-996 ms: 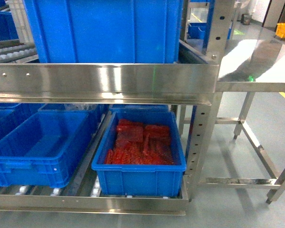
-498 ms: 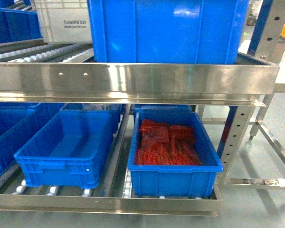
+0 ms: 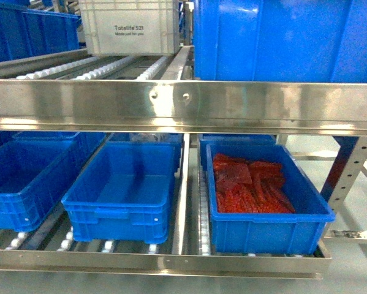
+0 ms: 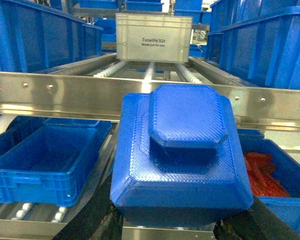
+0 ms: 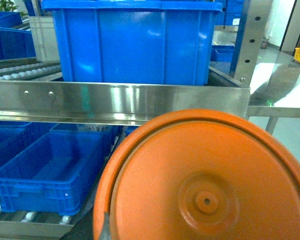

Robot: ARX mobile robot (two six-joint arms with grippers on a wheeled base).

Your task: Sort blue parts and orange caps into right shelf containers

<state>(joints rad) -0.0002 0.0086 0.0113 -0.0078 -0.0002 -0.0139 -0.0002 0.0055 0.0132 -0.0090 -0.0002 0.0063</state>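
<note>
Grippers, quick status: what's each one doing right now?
Left: fingers hidden; blue part fills the wrist view, apparently carried, so cannot tell.
Right: fingers hidden; orange cap fills the wrist view, apparently carried, so cannot tell.

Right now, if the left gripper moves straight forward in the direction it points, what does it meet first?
Probably the steel shelf rail directly ahead, behind the blue part it seems to carry. The white tote sits farther back. Depth is uncertain.
</note>
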